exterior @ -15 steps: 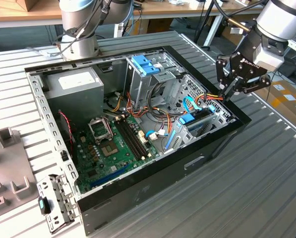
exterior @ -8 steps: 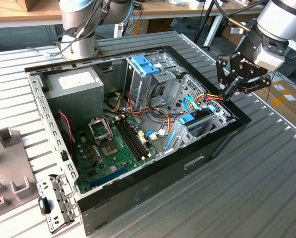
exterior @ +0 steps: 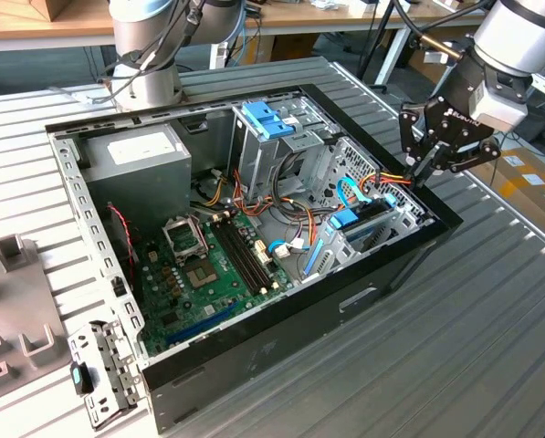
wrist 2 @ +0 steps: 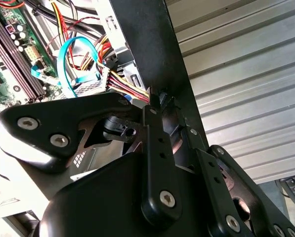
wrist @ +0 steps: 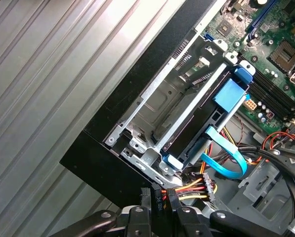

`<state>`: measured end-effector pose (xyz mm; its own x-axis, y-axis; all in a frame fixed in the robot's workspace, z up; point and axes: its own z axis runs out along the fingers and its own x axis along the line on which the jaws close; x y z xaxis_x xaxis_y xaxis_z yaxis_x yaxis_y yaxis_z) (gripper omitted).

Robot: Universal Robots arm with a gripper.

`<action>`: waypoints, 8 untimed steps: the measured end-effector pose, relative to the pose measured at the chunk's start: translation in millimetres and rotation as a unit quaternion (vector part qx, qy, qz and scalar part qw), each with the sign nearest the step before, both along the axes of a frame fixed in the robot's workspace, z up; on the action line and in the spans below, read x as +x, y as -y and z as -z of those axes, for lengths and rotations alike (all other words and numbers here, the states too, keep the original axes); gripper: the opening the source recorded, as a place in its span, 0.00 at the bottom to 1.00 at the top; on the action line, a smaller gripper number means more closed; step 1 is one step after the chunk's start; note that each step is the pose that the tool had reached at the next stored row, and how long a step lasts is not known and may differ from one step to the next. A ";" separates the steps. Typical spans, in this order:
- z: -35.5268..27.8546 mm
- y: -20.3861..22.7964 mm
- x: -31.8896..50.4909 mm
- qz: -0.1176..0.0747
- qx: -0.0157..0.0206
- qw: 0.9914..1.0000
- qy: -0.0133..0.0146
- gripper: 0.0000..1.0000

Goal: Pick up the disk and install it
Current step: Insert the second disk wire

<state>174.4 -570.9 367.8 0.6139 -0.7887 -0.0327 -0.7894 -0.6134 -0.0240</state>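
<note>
While the gripper [exterior: 416,173] hangs over the corner of the open computer case [exterior: 281,360] at the exterior view's right, its fingers appear pinched together on a small black power plug [wrist: 156,193]. A bundle of yellow, red and black wires [wrist: 189,187] trails from the plug back into the case.

The disk [wrist: 187,131] is not in the gripper. It shows as a dark slab on edge in the metal drive cage [wrist: 152,106] by the case's black wall, carried in a light-blue bracket [wrist: 231,91]. A light-blue data cable [wrist: 226,158] loops just beside its near end. The work in hand therefore looks like cabling the seated drive rather than carrying it.

Doing this well depends mostly on alignment. The plug should meet the disk's end squarely, with its long side parallel to the drive's edge, and go in along the socket's axis, not at a tilt. The wires look short and fairly taut, so any sideways pull could twist the plug in the grip. The fingers are close to the case wall and the cage's sheet-metal lip, so the approach should stay clear of both and of the data cable's loop.
</note>
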 end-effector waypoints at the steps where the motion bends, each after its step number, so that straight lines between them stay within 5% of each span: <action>1: 0.0 0.0 0.0 0.000 0.000 1.000 0.000 0.27; 8: 0.0 0.0 0.0 0.000 0.000 1.000 0.000 0.27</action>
